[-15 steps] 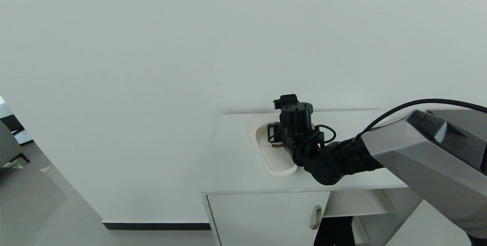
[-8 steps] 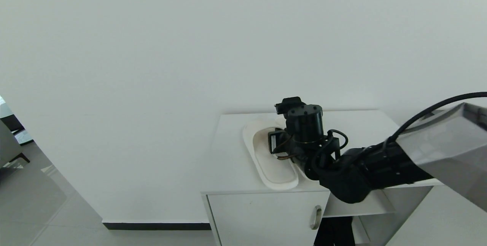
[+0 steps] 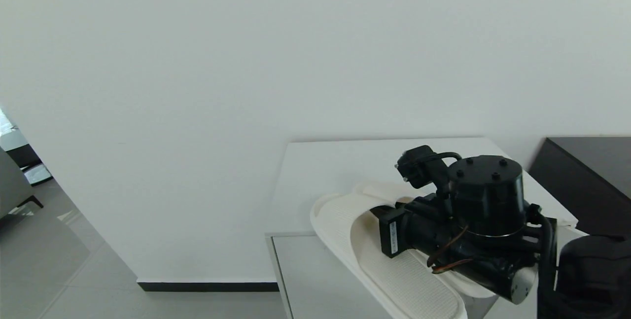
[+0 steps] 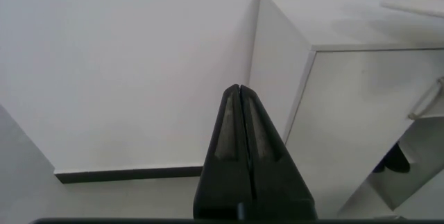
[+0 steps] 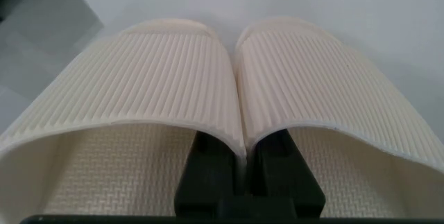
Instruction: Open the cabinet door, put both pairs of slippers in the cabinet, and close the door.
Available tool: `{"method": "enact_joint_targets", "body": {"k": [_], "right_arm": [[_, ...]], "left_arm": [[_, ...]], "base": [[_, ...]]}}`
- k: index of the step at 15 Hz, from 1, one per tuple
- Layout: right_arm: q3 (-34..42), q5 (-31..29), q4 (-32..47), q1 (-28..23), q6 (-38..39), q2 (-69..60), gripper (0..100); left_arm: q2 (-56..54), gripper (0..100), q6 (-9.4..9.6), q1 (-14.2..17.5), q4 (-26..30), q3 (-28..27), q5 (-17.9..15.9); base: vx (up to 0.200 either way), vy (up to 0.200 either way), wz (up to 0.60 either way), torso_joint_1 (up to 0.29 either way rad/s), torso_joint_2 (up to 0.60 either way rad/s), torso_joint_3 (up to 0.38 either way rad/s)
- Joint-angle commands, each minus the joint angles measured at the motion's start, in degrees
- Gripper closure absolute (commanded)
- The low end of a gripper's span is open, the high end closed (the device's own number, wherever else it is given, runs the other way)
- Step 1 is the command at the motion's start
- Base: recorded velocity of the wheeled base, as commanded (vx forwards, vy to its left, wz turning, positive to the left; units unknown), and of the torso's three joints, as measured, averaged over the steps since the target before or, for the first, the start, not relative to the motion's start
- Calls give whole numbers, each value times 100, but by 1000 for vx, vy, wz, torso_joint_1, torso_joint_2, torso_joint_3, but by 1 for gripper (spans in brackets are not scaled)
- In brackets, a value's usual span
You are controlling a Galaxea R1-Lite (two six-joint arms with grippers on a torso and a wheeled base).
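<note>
While the right gripper (image 5: 243, 160) is clamping the inner strap edges of the two cream slippers (image 5: 173, 64) together, the pair is lying across the front edge of the cabinet (image 3: 340, 161) top, at five o'clock in the head view. Whether the soles are touching the top I cannot tell. The left gripper (image 4: 240, 123) is pressing its fingers together on nothing, pointing toward the cabinet's left back edge. Its camera is showing the door (image 4: 354, 120) shut, the handle (image 4: 429, 99) at the edge beside an open compartment, and something dark (image 4: 395, 161) in there, too small to name. A dark counter (image 3: 591, 171) is standing at the cabinet's three o'clock.
</note>
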Motion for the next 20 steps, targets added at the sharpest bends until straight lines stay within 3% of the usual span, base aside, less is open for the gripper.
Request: {"method": "enact_joint_targets", "body": {"k": [1,3,10,15,20], "right_arm": [[117,51,4,27,-1,-279,100],[328,412,4,18,-10,-420,100],[759,807,-5,18,-1,-807,100],[1014,1273,-5,18,8,-877,100],[1075,1396,4,9,17,-851,100]], "left_arm": [[7,100,-4,0,0,0,0],[7,100,-4,0,0,0,0],[7,100,-4,0,0,0,0],[7,100,5,0,0,0,0],[7,100,5,0,0,0,0]], "base": [[-200,0,0,-7,-12,2],[-200,0,0,-7,2,-2],[-200,0,0,3,2,2],[0,0,0,0,0,0],[0,-200,0,6,6,2]]}}
